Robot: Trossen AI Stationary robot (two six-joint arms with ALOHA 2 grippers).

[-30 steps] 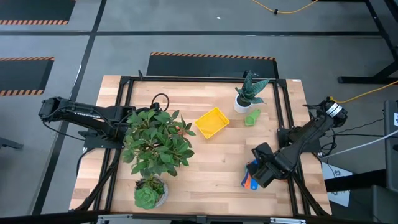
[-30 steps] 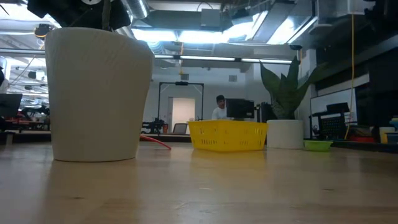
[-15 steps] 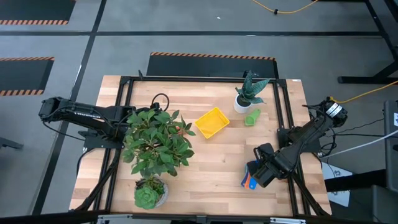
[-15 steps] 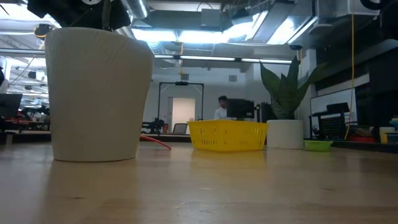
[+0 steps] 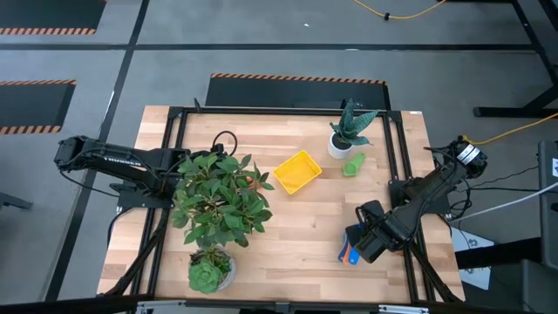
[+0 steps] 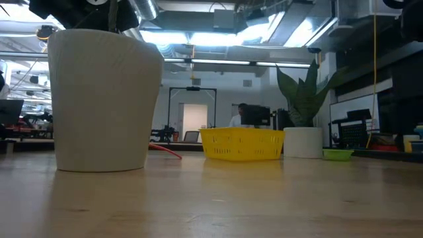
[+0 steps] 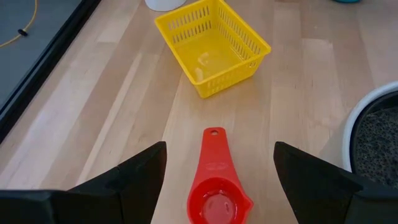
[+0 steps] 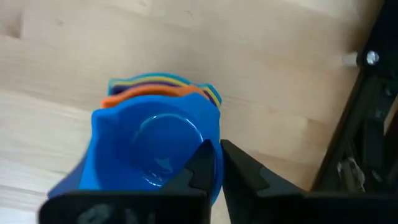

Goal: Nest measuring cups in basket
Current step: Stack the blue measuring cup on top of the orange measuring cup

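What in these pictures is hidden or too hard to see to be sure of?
- High view: the left gripper is lost under the big leafy plant.
- High view: the red measuring cup is mostly covered by those leaves too.
- Right wrist view: the stack under the blue measuring cup shows only coloured edges, so its count is unclear.
- Low view: the white pot blocks the table behind it.
- Low view: the basket hides its own inside.

You get even, bright overhead light on the table (image 5: 305,218). Ceiling lights (image 6: 198,33) glare in the low view, where the white pot (image 6: 102,99) looms close and soft. Shadows under the plant (image 5: 218,201) stay faint.
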